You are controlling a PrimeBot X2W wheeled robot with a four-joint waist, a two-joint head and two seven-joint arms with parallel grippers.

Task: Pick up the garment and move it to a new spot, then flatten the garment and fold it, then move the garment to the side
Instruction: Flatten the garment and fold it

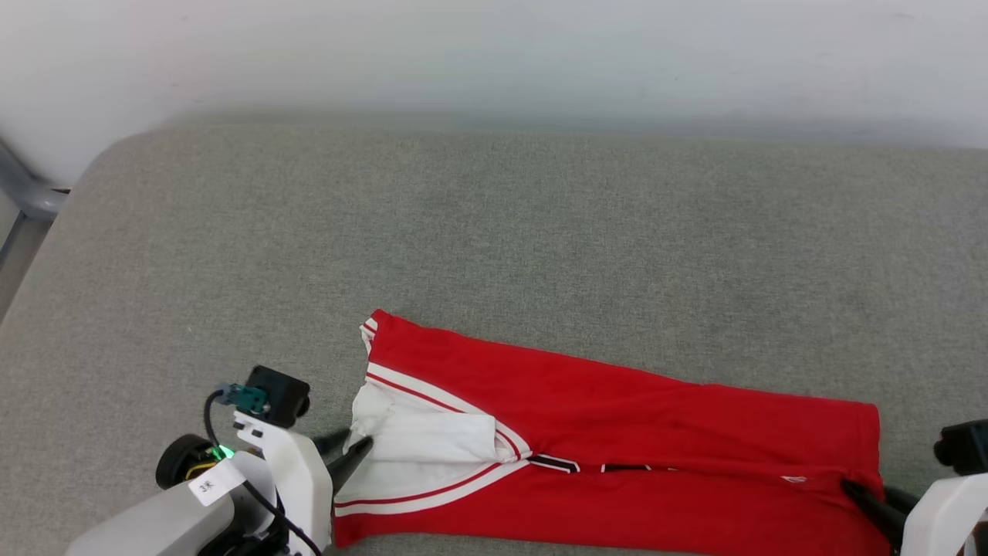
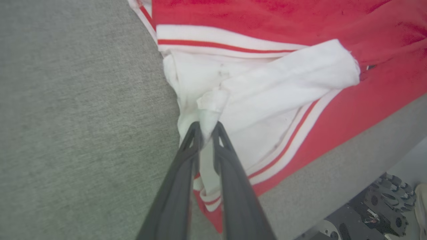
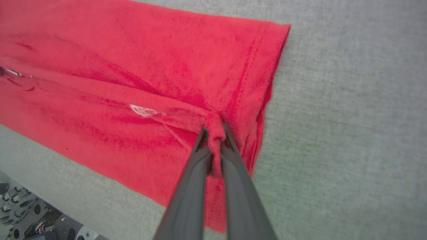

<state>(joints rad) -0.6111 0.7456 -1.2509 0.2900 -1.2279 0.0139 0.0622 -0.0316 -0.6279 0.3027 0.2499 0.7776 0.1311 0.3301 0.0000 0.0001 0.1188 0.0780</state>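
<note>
Red and white, the garment [image 1: 617, 409] lay folded into a long strip near the front edge of the grey soft pad [image 1: 494, 232]. The left gripper [image 2: 206, 128] pinched a bit of the white sleeve at the strip's left end, though that hold looked maybe a little loose. The right gripper [image 3: 215, 130] squeezed tight on a bunch of red cloth by the hem at the right end.

The left gripper [image 2: 206, 128] is pinching a bunched fold of white sleeve [image 2: 283, 76] between its two dark fingers [image 2: 180, 173]. The shirt [image 2: 267, 20] is lying on a grey padded surface [image 2: 76, 110], red body stretching toward the top right.
</note>
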